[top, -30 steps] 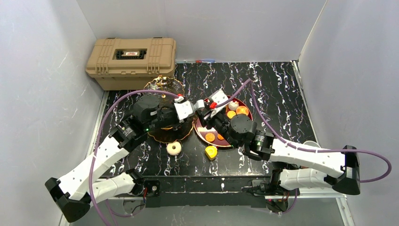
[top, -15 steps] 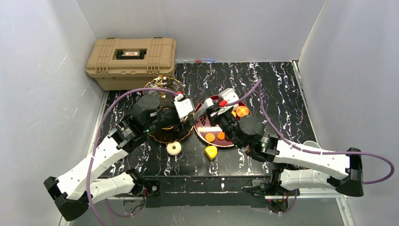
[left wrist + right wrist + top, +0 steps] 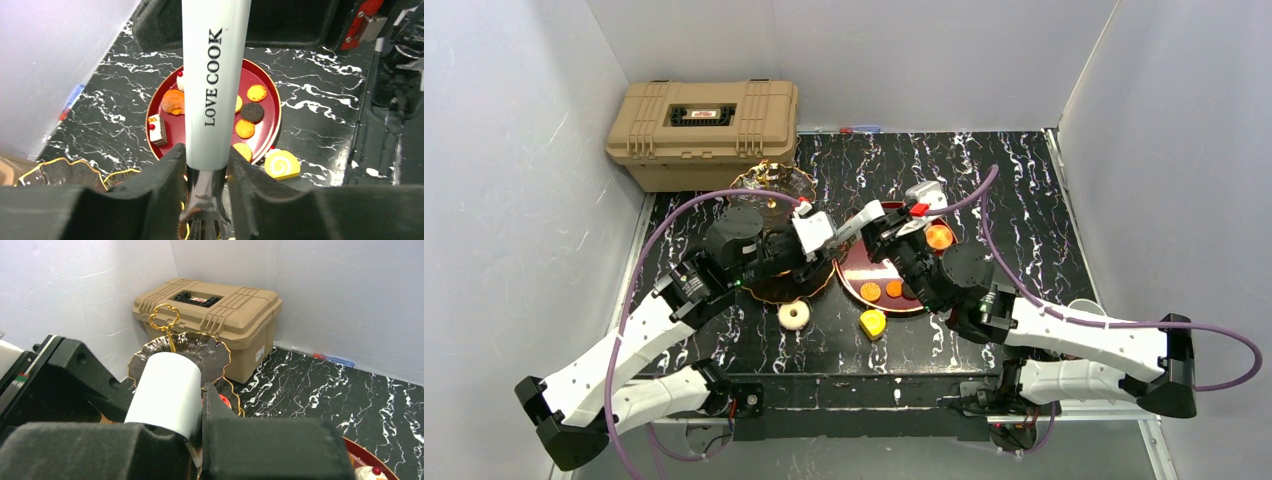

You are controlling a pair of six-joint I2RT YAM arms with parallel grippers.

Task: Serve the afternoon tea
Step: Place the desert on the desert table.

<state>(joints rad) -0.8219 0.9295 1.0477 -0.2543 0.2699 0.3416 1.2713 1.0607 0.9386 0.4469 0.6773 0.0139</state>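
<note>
Only my left gripper is on 1 white-handled tool [image 3: 215,85] marked LOVE COOK. My left gripper [image 3: 207,156] is clamped on the end by its metal neck. My right gripper [image 3: 186,426] looks closed beside the other end, not around it. The tool is off the surface, between the 3-tier stand [image 3: 205,347] and the red tray [image 3: 267,120].

Progress looks early to me. Most sweets sit on the tray: cookies [image 3: 245,128], 1 cake slice [image 3: 157,129]. The stand's top tier looks bare. There is 1 small red bit on the tier below; I can't tell what it is. My left arm hides the lower tiers in the top view. 1 donut [image 3: 794,315] and 1 yellow roll [image 3: 873,323] lie loose on the surface near the tray. No cups or saucers are clearly in view.

Left to do: load the stand, set out the cups.
</note>
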